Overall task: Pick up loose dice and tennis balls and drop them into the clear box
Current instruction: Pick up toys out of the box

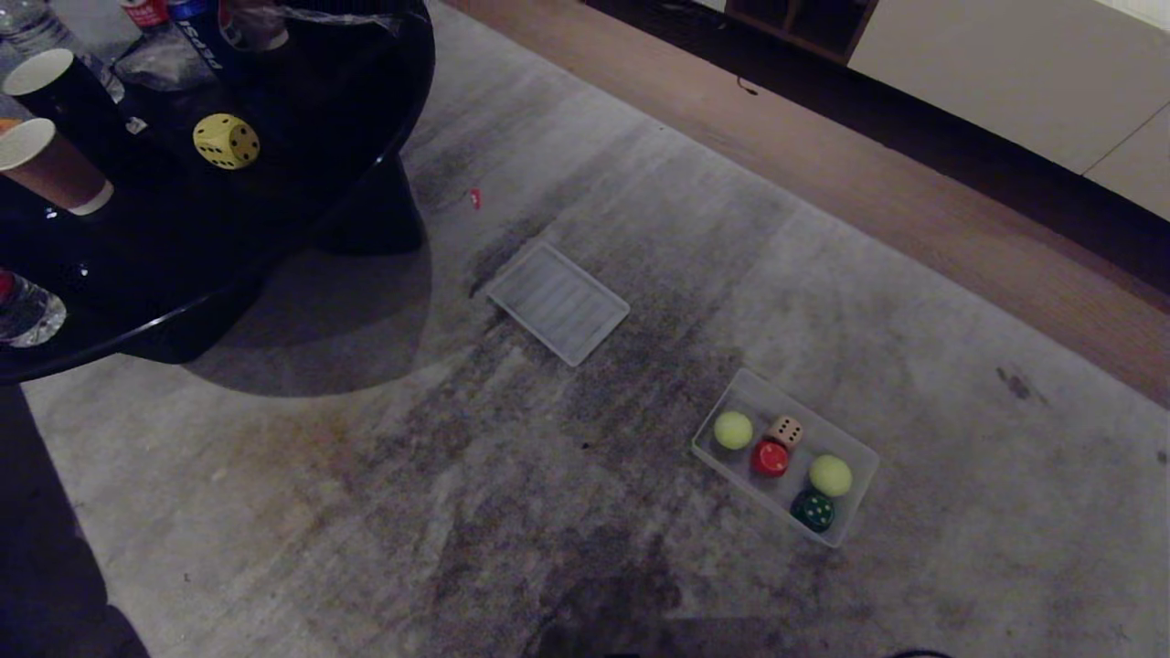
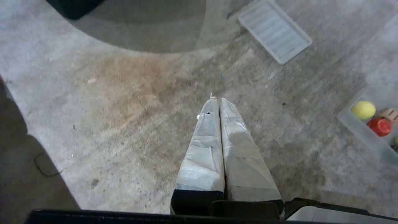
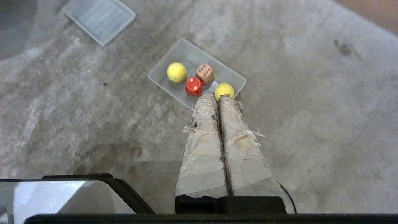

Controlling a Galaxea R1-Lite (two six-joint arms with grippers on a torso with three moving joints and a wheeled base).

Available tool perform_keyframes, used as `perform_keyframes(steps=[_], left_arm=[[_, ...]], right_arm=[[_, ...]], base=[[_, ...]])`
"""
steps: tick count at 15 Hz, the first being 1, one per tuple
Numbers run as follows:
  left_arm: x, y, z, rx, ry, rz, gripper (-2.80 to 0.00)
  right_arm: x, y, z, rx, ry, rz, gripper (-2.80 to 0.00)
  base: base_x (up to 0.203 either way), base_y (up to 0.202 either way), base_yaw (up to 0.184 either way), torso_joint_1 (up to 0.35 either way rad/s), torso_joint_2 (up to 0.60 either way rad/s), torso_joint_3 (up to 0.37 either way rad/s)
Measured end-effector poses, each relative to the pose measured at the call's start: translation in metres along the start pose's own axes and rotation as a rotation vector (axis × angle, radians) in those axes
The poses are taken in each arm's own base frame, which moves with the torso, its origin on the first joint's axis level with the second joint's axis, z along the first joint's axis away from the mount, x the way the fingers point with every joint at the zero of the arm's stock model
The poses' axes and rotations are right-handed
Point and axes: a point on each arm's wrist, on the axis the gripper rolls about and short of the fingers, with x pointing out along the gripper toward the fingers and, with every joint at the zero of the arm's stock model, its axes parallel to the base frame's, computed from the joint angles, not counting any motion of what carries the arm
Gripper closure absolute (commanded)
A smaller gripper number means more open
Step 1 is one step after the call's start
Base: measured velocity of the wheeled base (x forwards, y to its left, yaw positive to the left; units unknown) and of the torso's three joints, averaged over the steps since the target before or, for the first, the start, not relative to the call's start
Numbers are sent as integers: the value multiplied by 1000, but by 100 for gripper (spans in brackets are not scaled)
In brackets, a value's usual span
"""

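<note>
Looks like the box is nearly loaded: the clear box (image 1: pixel 859 454) on the rug holds two tennis balls (image 1: pixel 733 429), plus the tan, red and dark green dice (image 1: pixel 770 458). The yellow die (image 1: pixel 226 141) sits up on the black table (image 1: pixel 302 174) — my guess is that's the last pickup, so the robot needs to reach there. Left gripper (image 2: pixel 216 100) and right gripper (image 3: pixel 218 96) are both pinched shut, holding nothing, hanging over the rug. The green die is hidden behind the right gripper in its wrist view, and the ribbed lid (image 1: pixel 558 302) lies apart.

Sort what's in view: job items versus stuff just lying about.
Job: clear box holding two tennis balls, tan die, red die, green die; yellow die on the black table.
Lying about: ribbed lid, paper cups, bottles.
</note>
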Motion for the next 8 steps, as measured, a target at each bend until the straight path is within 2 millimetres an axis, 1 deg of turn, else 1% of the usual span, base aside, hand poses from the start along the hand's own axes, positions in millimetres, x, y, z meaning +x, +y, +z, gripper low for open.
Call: perform_keyframes(steps=[8], left_arm=[[0, 0, 0, 0, 0, 0, 0]], right_arm=[[0, 0, 0, 1, 0, 0, 0]], base=[[0, 0, 0, 2, 2, 200]])
